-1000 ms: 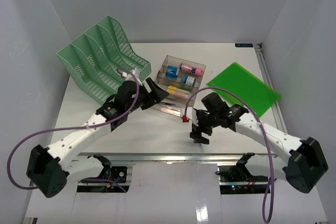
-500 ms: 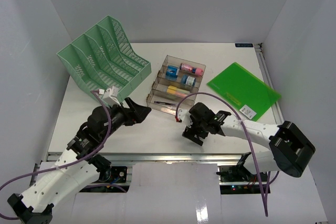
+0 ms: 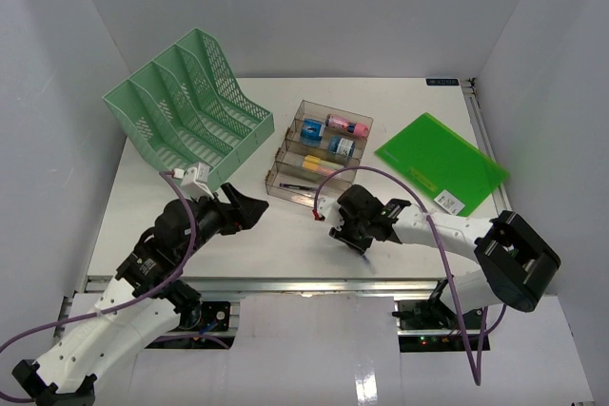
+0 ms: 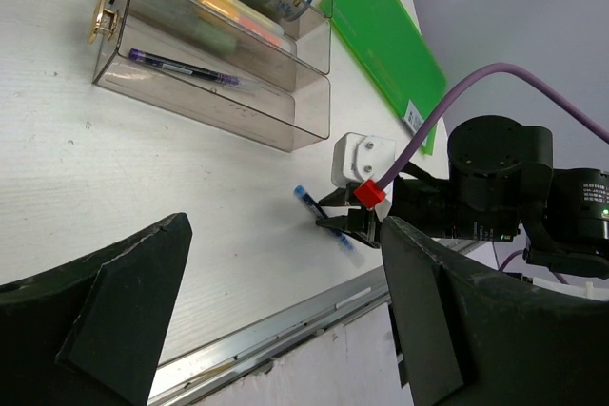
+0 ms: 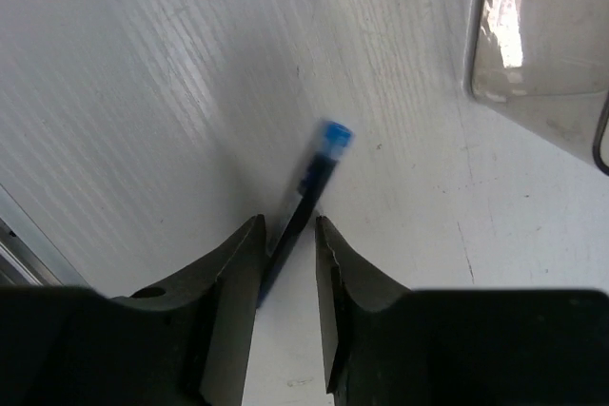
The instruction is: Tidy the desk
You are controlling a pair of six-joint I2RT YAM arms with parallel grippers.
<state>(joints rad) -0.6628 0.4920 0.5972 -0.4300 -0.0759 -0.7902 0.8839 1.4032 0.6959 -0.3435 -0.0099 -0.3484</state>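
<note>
Right gripper (image 5: 285, 223), fingers narrowly spread, straddles the blue pen (image 5: 306, 187) on the desk (image 5: 143, 64), pen axis 7-to-1 o'clock; left gripper (image 4: 283, 223), spread wide, lies farther off

The white worktop (image 3: 276, 240) has a silver rail (image 3: 285, 282) along its near edge. A clear tiered tray (image 3: 319, 149) sits around the middle. Left of the tray and further back stands a mint-green mesh file rack (image 3: 186, 106). A flat green folder (image 3: 442, 159) lies to the tray's right. A blue-capped pen (image 5: 309, 183) lies flat just in front of the tray, apart from it.
</note>
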